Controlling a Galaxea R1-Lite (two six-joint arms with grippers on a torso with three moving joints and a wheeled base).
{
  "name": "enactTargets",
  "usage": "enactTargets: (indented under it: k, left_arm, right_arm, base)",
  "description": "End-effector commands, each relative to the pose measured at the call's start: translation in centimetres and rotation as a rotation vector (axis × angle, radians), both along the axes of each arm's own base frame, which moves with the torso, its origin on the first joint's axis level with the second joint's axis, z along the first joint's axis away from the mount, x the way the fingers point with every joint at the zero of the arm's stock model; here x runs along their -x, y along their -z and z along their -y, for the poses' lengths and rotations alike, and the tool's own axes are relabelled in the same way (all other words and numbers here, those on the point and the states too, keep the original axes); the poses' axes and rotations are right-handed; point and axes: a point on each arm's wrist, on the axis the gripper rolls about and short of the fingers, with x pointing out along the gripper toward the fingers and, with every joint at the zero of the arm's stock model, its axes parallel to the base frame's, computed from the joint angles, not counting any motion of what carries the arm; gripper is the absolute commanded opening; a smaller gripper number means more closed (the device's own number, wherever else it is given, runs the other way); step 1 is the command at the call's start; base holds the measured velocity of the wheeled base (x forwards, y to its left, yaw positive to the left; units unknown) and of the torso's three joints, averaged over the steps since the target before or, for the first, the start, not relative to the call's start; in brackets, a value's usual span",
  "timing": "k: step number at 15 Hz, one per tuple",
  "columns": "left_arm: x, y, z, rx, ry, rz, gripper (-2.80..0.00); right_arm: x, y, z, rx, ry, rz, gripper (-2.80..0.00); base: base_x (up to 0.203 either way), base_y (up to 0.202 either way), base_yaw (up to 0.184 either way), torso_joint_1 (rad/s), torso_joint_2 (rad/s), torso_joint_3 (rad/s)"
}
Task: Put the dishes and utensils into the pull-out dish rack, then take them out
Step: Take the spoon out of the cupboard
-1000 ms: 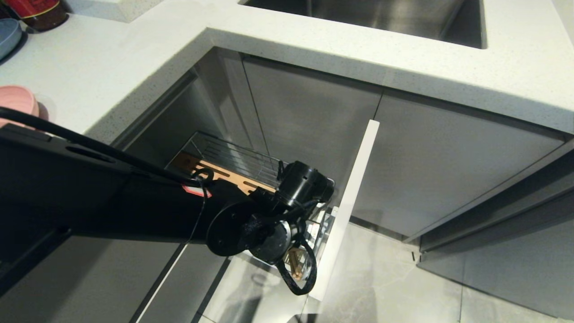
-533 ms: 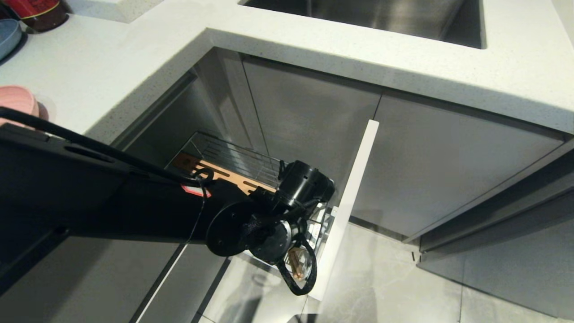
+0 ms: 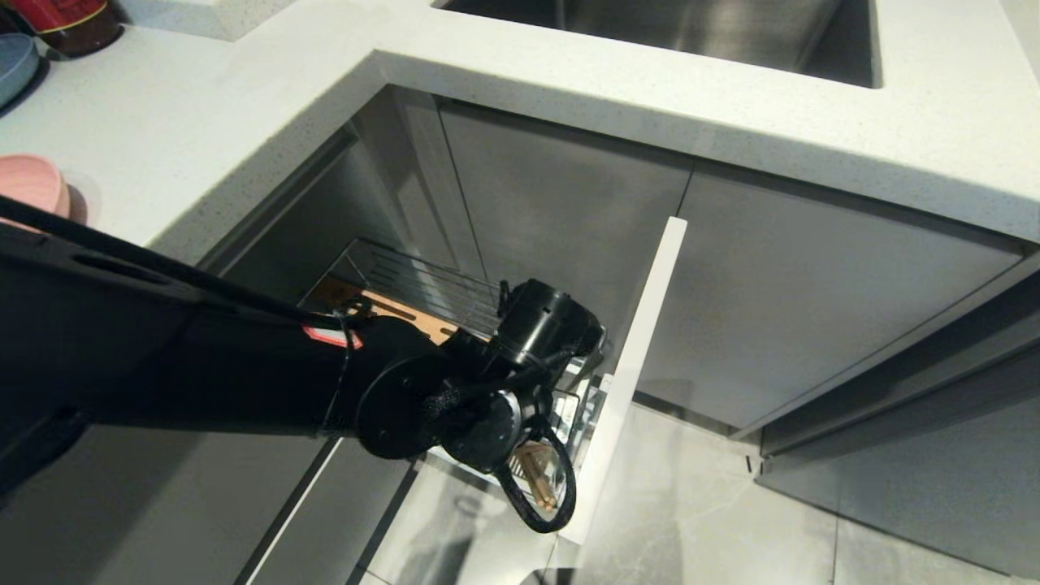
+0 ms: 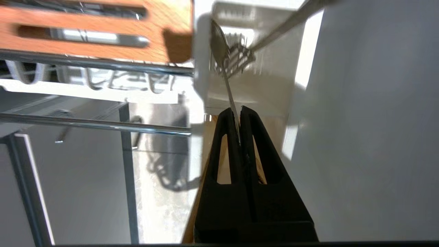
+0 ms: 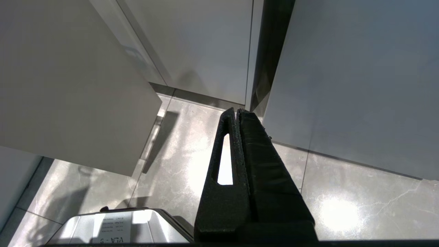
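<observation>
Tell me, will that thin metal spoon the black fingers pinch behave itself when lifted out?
Probably stiff: the spoon looks like solid metal, so it shouldn't flop. Its smooth, slim handle may slip or swivel in the left gripper, which pinches only the handle's end. It looks light, and might rattle against the white cutlery box.

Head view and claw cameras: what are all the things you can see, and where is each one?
spoon: one, grey metal, standing in the cutlery box
chopsticks: light wood, count unclear, in the same box
cutlery box: one, white, at the rack's front end
wooden board: one, orange-brown with slots, inside the rack
dish rack: one, chrome wire, pulled out under the counter
front panel: one, white, on the rack's front
counter: one, speckled white, above the rack
sink: one, steel, set in the counter
pink bowl: one, on the counter
left claw: black, shut on the spoon's handle
right claw: black, shut, above the grey floor
</observation>
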Motion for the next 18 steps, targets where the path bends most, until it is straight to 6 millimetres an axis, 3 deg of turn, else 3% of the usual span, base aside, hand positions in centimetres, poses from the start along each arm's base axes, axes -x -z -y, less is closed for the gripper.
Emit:
enactTargets:
  k: [1, 6, 18]
  left_arm:
    - [1.0, -2.6, -1.1, 0.038, -0.002, 0.033, -2.8]
    - [2.3, -5.7, -2.6, 0.088, 0.001, 0.073, -2.8]
    - [4.5, -9.9, -4.8, 0.163, 0.01, 0.132, -2.8]
  right_arm:
    - [0.0, 0.0, 0.0, 0.0, 0.0, 0.005, -2.8]
    - [0.0, 0.0, 0.0, 0.0, 0.0, 0.005, -2.8]
    - [0.0, 0.0, 0.0, 0.0, 0.0, 0.005, -2.8]
  base:
    - [0.0, 0.0, 0.0, 0.0, 0.0, 0.0]
    - [0.0, 0.0, 0.0, 0.0, 0.0, 0.0]
    - [0.0, 0.0, 0.0, 0.0, 0.0, 0.0]
